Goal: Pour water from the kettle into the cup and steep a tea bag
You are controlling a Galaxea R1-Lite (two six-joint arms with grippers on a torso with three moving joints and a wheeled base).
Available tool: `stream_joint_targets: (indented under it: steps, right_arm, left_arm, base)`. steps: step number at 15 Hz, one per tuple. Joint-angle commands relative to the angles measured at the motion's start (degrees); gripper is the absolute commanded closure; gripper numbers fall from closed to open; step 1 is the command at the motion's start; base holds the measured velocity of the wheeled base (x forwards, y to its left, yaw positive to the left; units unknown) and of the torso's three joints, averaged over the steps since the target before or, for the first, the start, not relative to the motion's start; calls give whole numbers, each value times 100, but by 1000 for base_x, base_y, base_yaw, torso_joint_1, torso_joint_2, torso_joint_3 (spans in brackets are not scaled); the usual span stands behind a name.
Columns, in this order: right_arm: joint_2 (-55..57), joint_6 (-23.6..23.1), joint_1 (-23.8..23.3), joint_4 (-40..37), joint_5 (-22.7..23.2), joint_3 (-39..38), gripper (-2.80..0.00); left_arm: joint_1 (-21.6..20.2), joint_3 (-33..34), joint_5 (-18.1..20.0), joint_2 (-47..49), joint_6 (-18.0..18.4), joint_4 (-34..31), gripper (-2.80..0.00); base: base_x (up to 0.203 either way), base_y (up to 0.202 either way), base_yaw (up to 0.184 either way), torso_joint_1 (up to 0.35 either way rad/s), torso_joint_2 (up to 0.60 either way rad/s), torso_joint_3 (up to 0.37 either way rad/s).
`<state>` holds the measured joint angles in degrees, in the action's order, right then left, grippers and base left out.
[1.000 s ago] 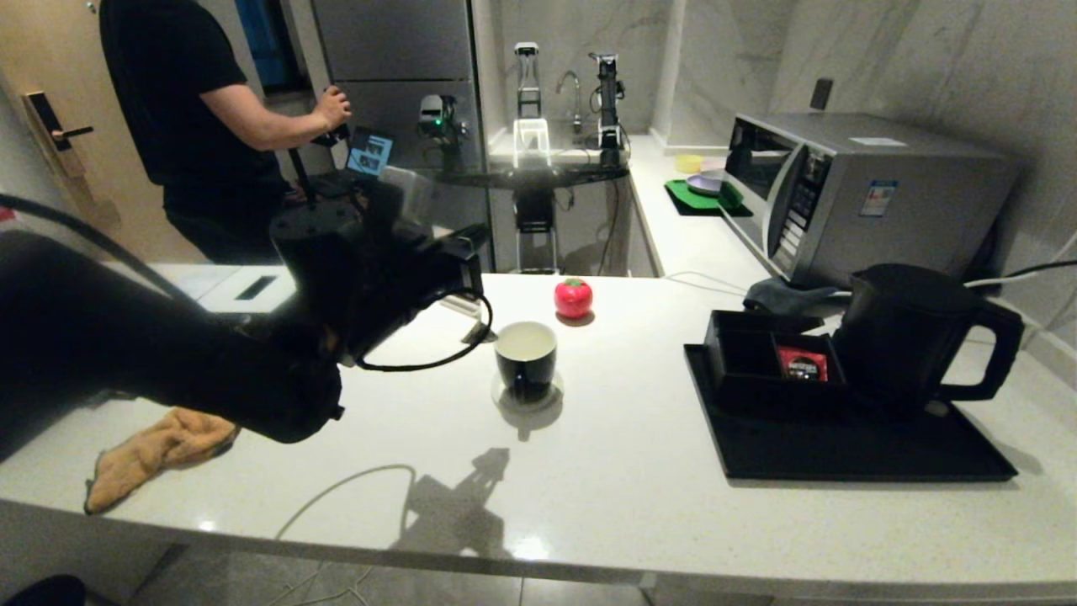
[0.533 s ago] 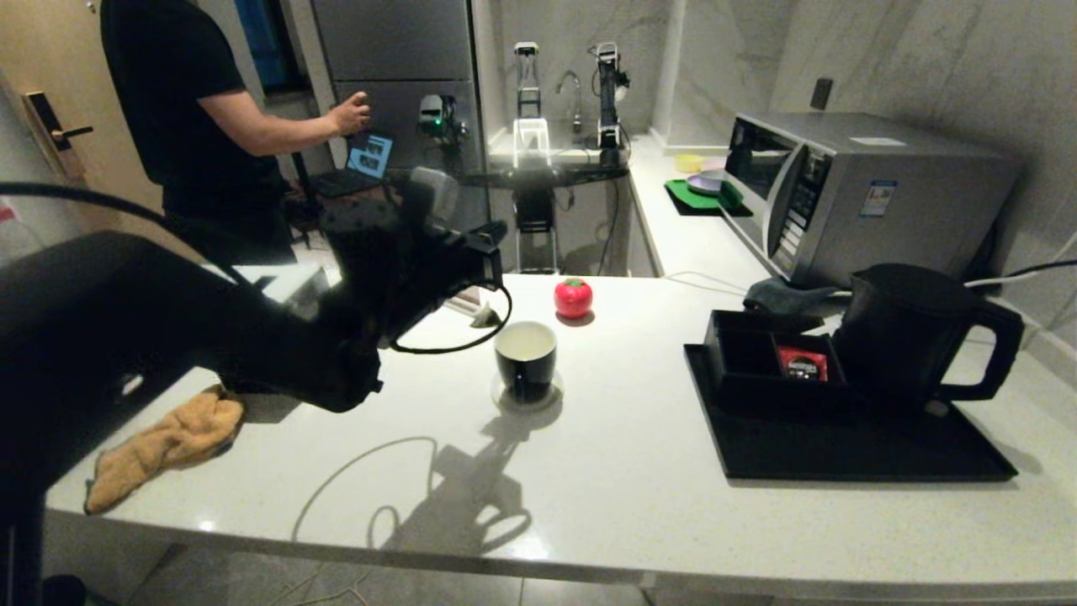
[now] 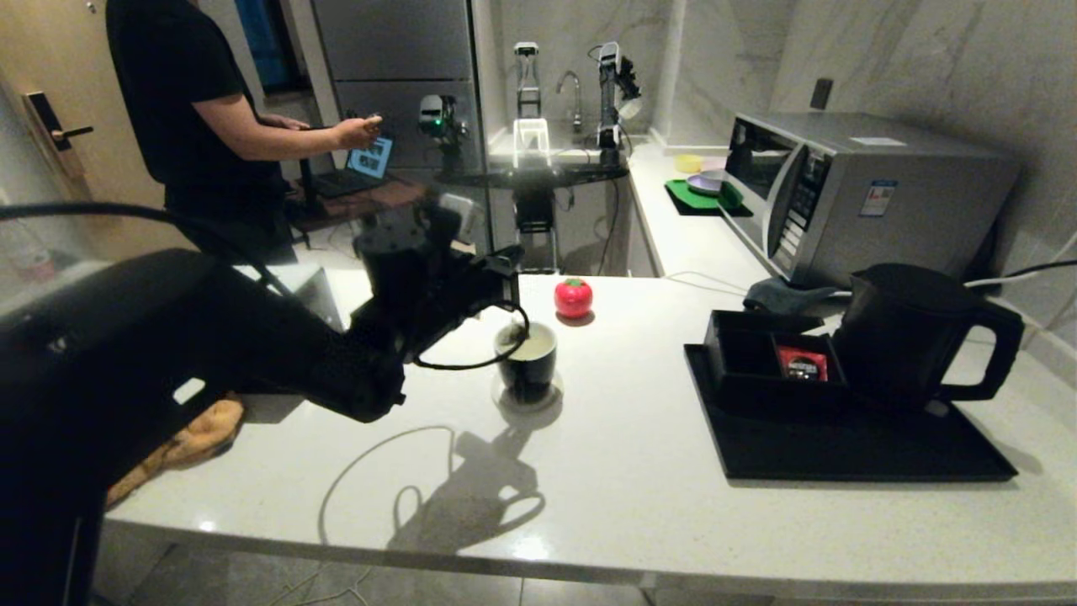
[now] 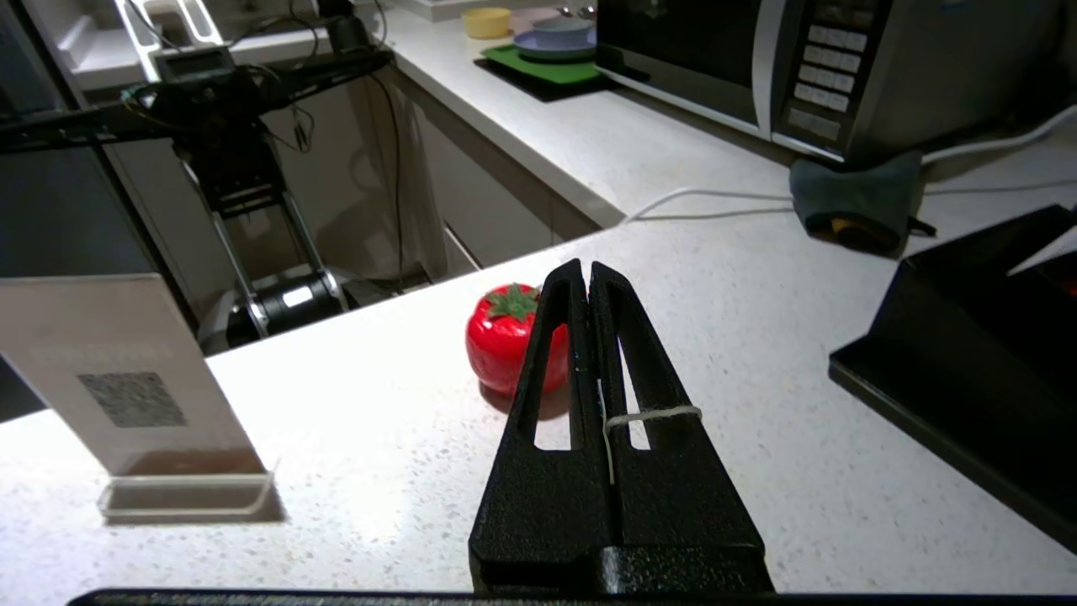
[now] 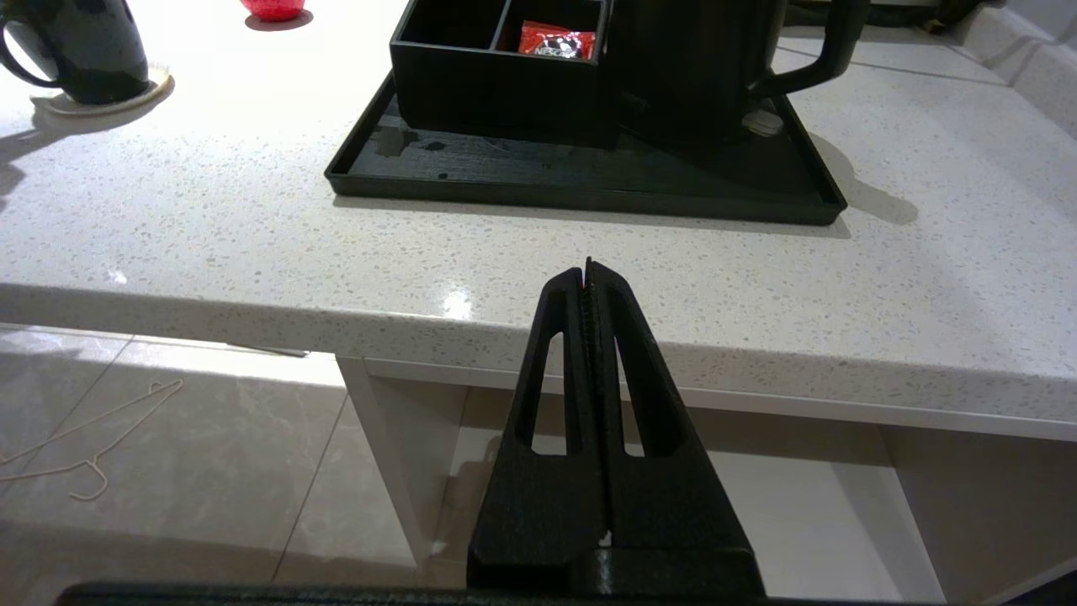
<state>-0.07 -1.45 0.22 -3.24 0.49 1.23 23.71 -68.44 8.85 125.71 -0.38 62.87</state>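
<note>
The left hand, fingers pressed together with a white string pinched between them, hovers well above the cup's rim. The kettle stands well right of the cup. The right hand, fingers together, hovers in front of the counter edge.

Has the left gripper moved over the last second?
Yes. The left gripper has swung right toward the cup, now well above its rim.

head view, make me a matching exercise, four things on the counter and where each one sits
Things:
1. kettle
2. cup
3. red sachet
4. orange cloth

Places:
A. in a compartment of the black box
B. on a round coaster, mid-counter
C. on the black tray, far right
D. near the counter's left edge, partly behind the left arm

Pairs: 1-C, 2-B, 3-A, 4-D
</note>
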Motion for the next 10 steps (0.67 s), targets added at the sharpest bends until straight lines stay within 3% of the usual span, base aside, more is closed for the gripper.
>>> stream_joint_targets:
  steps: [1, 10]
  right_arm:
    - [7, -4, 4, -1, 4, 0, 0]
    - [7, -4, 4, -1, 4, 0, 0]
  left_arm:
    - [40, -3, 3, 107, -3, 41, 0]
    - [106, -3, 3, 279, 1, 62, 0]
  base:
    - [0, 0, 0, 0, 0, 0]
    - [0, 0, 0, 0, 0, 0]
